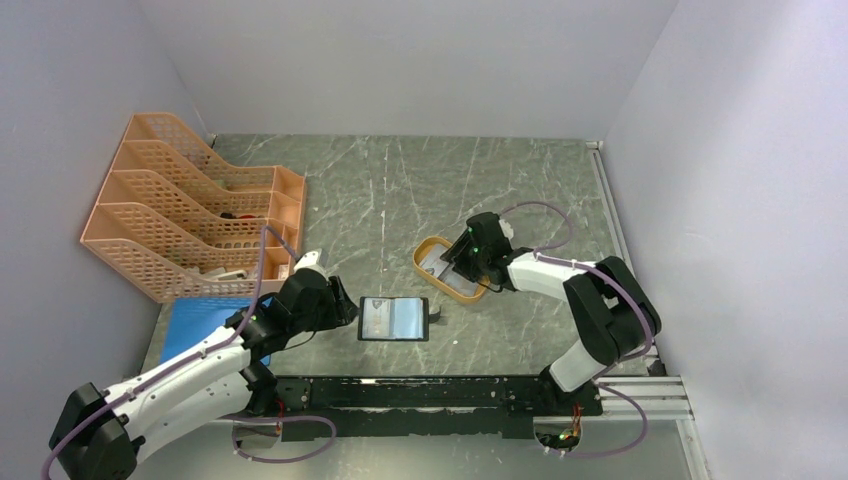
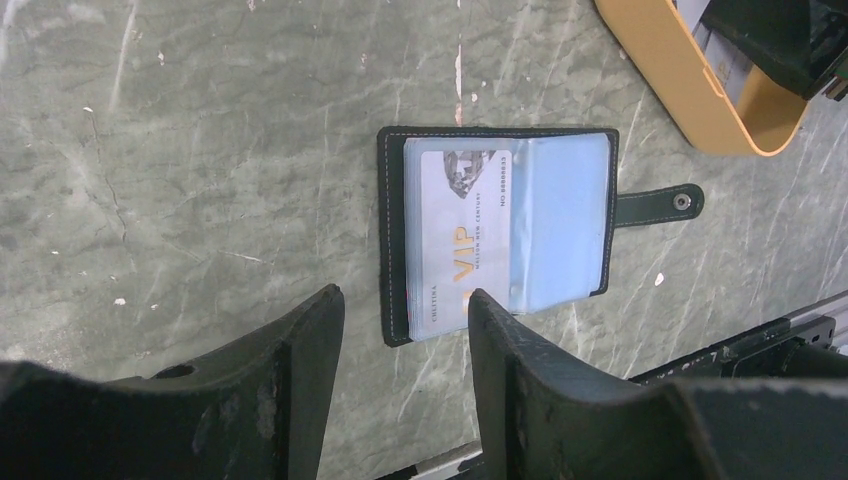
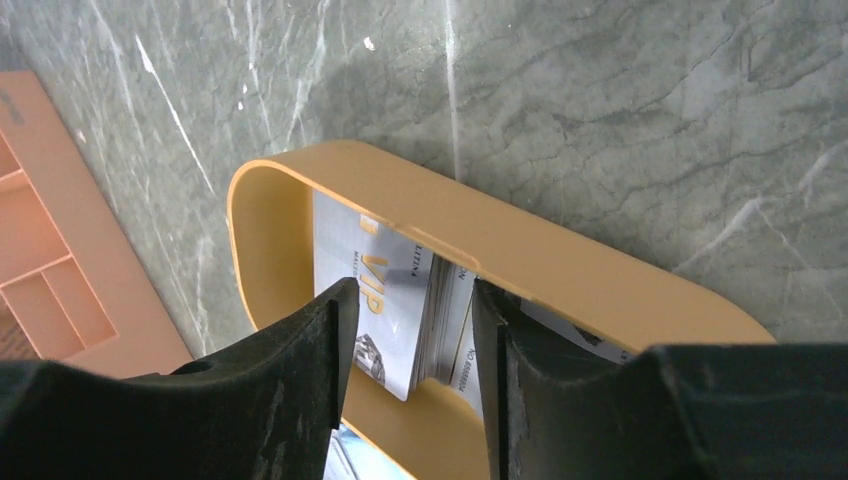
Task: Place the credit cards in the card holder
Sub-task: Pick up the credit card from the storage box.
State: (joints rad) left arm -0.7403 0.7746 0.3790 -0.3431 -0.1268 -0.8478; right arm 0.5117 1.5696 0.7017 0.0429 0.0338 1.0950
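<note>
The credit cards (image 3: 385, 290) lean stacked inside the orange tray (image 3: 560, 260); the right gripper (image 3: 412, 300) hangs over them, jaws apart, nothing clamped; the card holder (image 2: 560, 210) lies open just beside the tray, the left gripper (image 2: 405, 300) apart beyond it; the cards look light, stiff and slick; best pinched by a raised edge.

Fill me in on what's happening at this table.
The card holder lies open, one VIP card already in a pocket, with the left gripper open beside it. The right gripper is down in the orange tray, jaws straddling the credit cards there, not visibly clamped.
</note>
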